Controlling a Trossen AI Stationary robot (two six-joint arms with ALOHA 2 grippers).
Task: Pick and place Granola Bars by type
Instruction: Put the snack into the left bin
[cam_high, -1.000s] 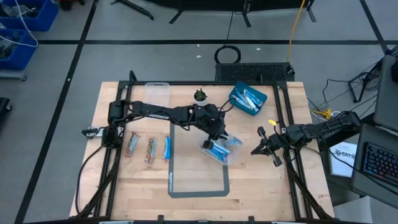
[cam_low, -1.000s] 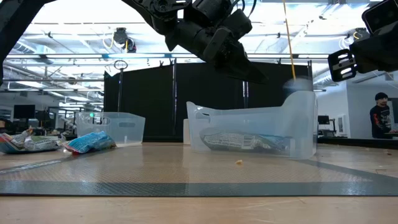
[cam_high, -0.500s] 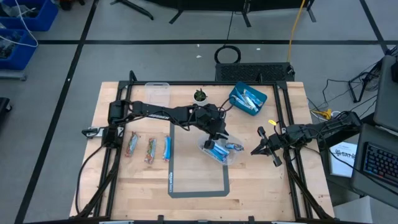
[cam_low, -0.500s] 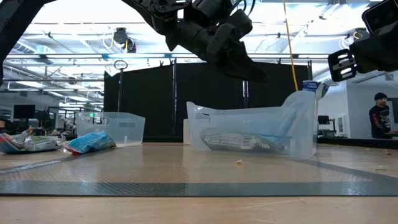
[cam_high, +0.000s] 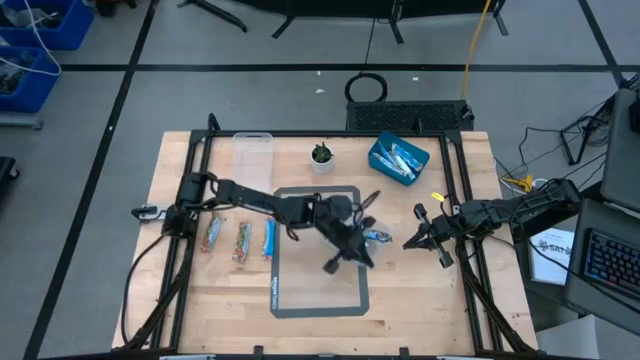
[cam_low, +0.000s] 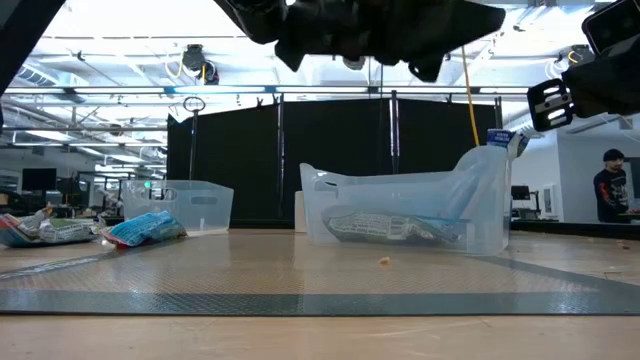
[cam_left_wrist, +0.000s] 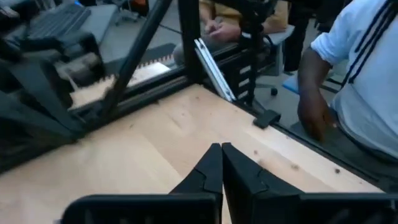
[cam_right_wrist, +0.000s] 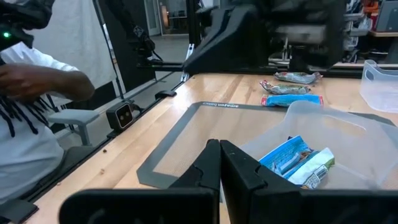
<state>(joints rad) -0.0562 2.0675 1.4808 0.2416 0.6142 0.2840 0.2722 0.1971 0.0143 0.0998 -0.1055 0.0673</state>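
Above the bench's middle the left claw (cam_high: 350, 252) hangs with its fingers (cam_left_wrist: 214, 171) pressed together on nothing — no bar shows between them — and the right claw (cam_high: 412, 240), likewise together and empty, waits by the right edge. Two bars (cam_right_wrist: 297, 160) lie in the clear tub (cam_low: 405, 210) under the left arm, three more (cam_high: 240, 240) sit in a row at the left, others in the blue bin (cam_high: 398, 160). Should the left arm drop with fingers together it could knock the light tub or shove a wrapper aside — and a person's hand (cam_left_wrist: 316, 113) near the bench edge could be struck.
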